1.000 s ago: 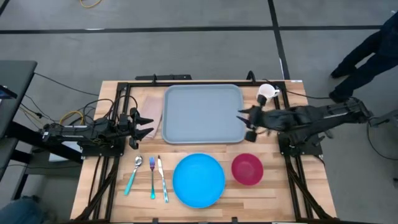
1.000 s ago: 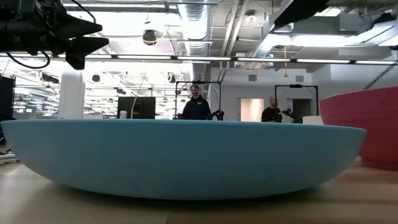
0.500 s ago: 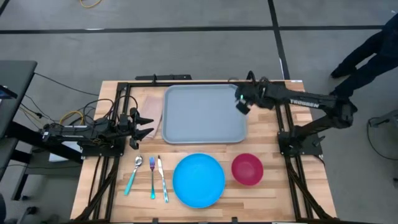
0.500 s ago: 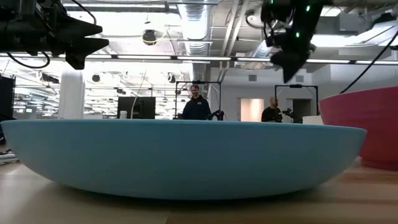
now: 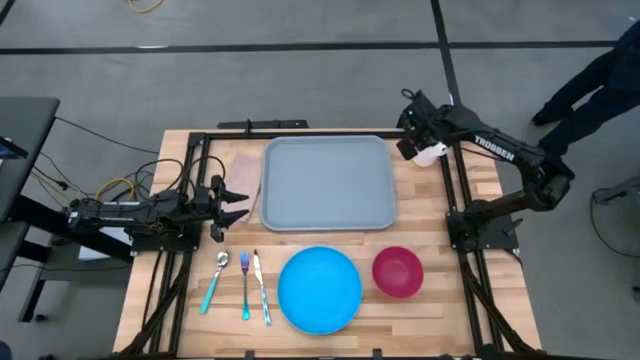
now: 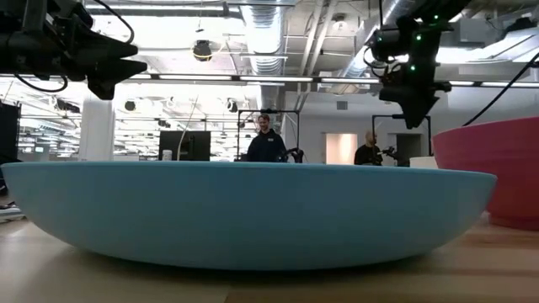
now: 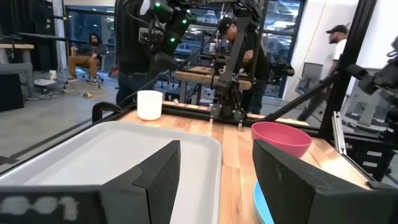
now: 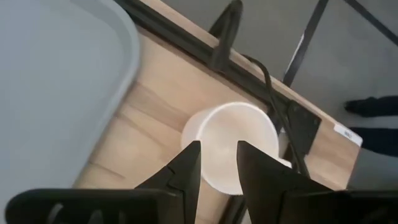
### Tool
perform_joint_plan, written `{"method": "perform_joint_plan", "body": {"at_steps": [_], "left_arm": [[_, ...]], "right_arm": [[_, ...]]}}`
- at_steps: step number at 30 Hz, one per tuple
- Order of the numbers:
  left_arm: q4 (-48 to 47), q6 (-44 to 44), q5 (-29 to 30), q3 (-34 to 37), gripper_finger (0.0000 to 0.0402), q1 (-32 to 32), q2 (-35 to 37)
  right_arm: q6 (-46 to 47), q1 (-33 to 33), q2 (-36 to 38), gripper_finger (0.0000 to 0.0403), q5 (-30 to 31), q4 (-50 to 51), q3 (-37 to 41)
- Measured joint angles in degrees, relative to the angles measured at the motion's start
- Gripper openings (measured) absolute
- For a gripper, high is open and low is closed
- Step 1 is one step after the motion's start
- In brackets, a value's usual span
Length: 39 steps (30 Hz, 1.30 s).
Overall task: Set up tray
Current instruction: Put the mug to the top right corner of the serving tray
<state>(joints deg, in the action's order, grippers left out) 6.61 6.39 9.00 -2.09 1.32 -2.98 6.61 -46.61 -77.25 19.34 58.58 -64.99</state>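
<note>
**Tool swings off the tray and lines up over the cup**

Right tool [image 5: 413, 122] had moved within the last second from the tray's right edge, across its far right corner, to a spot above the white cup [image 5: 431, 152] at the far right of the table [image 5: 470, 300]. In the wrist view its two fingers [image 8: 186, 171] stood slightly spread with the cup's open mouth [image 8: 229, 144] showing in the gap between them, and they gripped nothing. The low view showed the tool [image 6: 414, 105] hanging high, pointed down.

The tray [image 5: 328, 182] lay flat and empty at the far middle of the table, the cup just beside its right rim but off it. The plate [image 5: 320, 290], red bowl [image 5: 397, 271], spoon [image 5: 216, 280], fork [image 5: 244, 284] and knife [image 5: 260, 286] sat along the near edge, none yet on the tray.

The left tool [image 5: 230, 200] waited by the tray's left side, fingers [image 7: 158, 171] spread and empty.

The shift suggested the cup had been chosen as the first item to load; a descent and a pinch on its rim seemed to remain.
</note>
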Motion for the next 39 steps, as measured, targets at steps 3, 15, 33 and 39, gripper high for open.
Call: {"method": "perform_joint_plan", "body": {"at_steps": [3,15,33,39], "left_arm": [[0.0,0.0,0.0,0.0,0.019,0.0,0.0],[0.1,0.0,-0.1,0.0,0.019,0.0,0.0],[0.3,0.3,0.1,0.0,0.019,0.0,0.0],[0.4,0.3,0.3,0.0,0.019,0.0,0.0]], "right_arm": [[0.0,-1.4,-0.1,0.0098,0.0,1.2,0.0],[-2.0,-1.5,-11.9,0.0119,0.0,1.2,0.0],[-2.3,-3.7,-15.8,0.0036,-3.7,0.8,0.0],[-2.6,-4.5,-15.8,0.0011,-4.4,0.6,0.0]]}}
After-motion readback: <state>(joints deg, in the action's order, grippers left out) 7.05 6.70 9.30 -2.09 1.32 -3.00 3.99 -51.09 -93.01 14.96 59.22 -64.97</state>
